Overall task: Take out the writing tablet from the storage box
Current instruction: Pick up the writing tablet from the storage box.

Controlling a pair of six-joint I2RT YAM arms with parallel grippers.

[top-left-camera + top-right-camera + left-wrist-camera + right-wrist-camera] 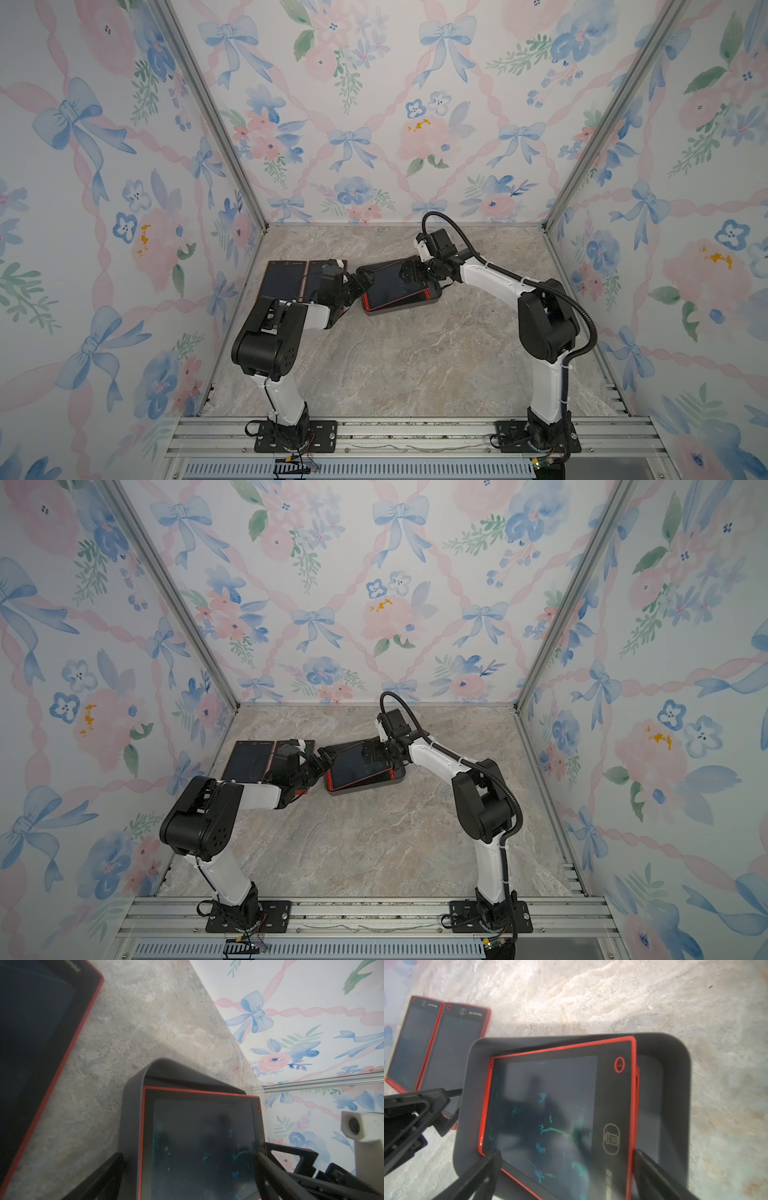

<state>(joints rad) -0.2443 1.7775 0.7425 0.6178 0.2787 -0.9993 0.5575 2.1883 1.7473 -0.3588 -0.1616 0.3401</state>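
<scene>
The storage box [401, 308] is a shallow dark grey tray in the middle of the table, seen in both top views and marked here on its rim [675, 1084]. A red-edged writing tablet [384, 286] with a dark screen lies skewed in it, one end resting up on the rim [133, 1105]. My left gripper [360, 283] is open at the box's left end, its fingers either side of the tablet [203, 1142]. My right gripper [409, 274] is open over the tablet's right end [550, 1115], one finger [652, 1172] just outside its red edge.
Two more red-edged tablets [282, 278] [322, 270] lie flat side by side at the table's left, partly under the left arm, and both show in the right wrist view [413, 1043] [460, 1047]. Patterned walls enclose the table on three sides.
</scene>
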